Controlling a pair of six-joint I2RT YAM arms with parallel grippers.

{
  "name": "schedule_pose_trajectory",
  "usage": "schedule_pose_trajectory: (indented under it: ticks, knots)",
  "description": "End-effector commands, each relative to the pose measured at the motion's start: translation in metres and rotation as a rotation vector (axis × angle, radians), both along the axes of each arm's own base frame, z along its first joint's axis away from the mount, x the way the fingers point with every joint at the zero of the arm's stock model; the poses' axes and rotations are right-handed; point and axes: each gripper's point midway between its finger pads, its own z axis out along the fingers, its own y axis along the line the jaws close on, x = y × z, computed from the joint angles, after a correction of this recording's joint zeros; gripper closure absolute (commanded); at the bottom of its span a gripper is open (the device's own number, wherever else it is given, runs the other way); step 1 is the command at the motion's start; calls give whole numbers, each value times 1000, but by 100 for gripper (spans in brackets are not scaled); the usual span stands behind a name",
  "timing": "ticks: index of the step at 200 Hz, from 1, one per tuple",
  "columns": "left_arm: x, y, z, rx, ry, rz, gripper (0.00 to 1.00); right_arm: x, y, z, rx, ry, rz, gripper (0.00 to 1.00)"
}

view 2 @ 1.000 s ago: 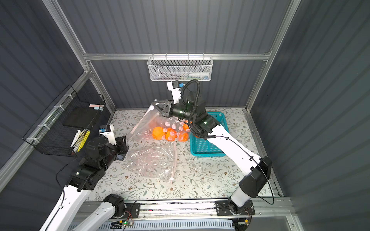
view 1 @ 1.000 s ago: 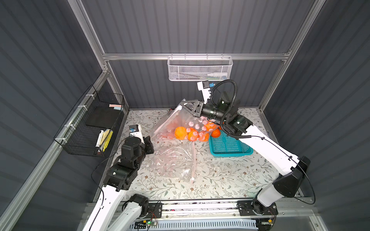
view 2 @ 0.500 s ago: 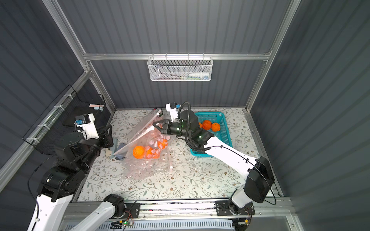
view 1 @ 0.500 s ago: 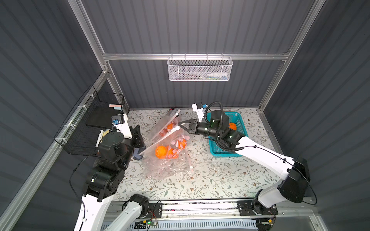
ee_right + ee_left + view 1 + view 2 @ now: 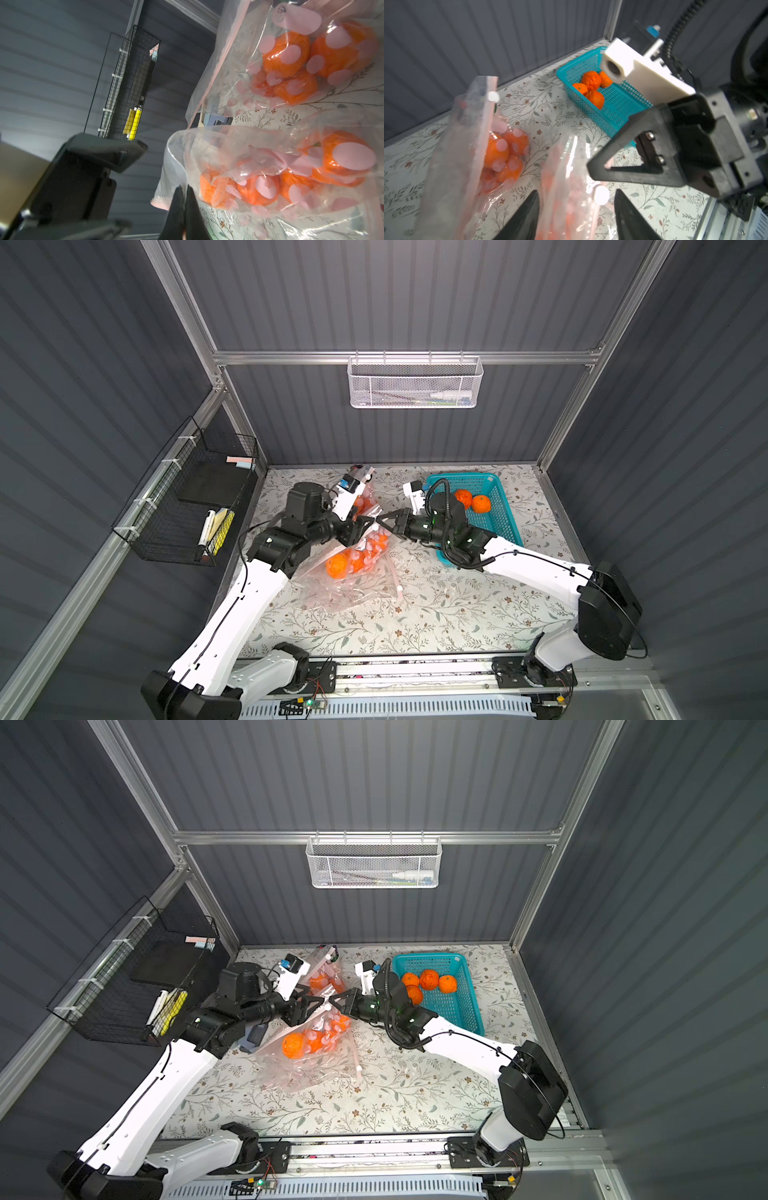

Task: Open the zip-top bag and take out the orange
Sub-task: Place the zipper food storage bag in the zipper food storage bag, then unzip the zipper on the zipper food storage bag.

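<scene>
- Your zip-top bag [image 5: 353, 593] is clear film printed with pale pink dots. It lies crumpled on the floral mat beside the teal basket [image 5: 508, 526], on the side toward the left arm, and its mouth end is raised off the mat.
- Several oranges [image 5: 293, 1045] show through the film, bunched low in the bag. I cannot tell how many.
- Your right gripper [image 5: 184, 191] has its fingers pressed together on the bag's rim, pinching the film. The rim bows open beside them.
- Your left gripper [image 5: 576, 193] is spread, and the bag's film hangs between its fingers.
- A second bag [image 5: 328, 965] with the same print stands farther from the basket, toward the back wall, with oranges inside.
- The basket holds four loose oranges [image 5: 429, 978].
- Above the basket, a white mesh bin [image 5: 415, 381] on the back wall holds pen-like items.
</scene>
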Motion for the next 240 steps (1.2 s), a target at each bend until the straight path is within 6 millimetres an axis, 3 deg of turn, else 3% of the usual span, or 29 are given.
schedule_pose_trajectory:
  ticks: [1, 25, 67, 98, 125, 157, 174, 196, 216, 240]
  knots:
    - [-12, -18, 9, 90, -132, -118, 40, 9, -8, 34, 84, 11, -78, 100]
    - [-18, -16, -2, 179, -181, -109, 40, 9, -10, 41, 92, 25, -86, 100]
    - [-9, 11, -20, 342, -281, 19, 43, 9, -4, 44, 123, 72, -66, 100]
    - [0, 33, -10, 419, -369, 150, 48, 5, 0, 42, 126, 93, -33, 100]
    - [2, 40, -3, 424, -419, 197, 59, 4, 0, 40, 130, 105, -32, 100]
    - [1, 41, 3, 394, -431, 212, 89, 3, -1, 44, 122, 91, -26, 100]
    - [-1, 35, 0, 382, -417, 178, 91, 8, -7, 47, 105, 64, -32, 89]
    - [-2, 31, -5, 375, -397, 155, 93, 17, -20, 64, 101, -40, 22, 61]
    - [-4, 27, -9, 375, -376, 127, 93, 13, -34, 83, 36, -305, 143, 40]
    - [-10, 13, -21, 379, -345, 29, 88, -8, -44, 70, -163, -689, 307, 31]
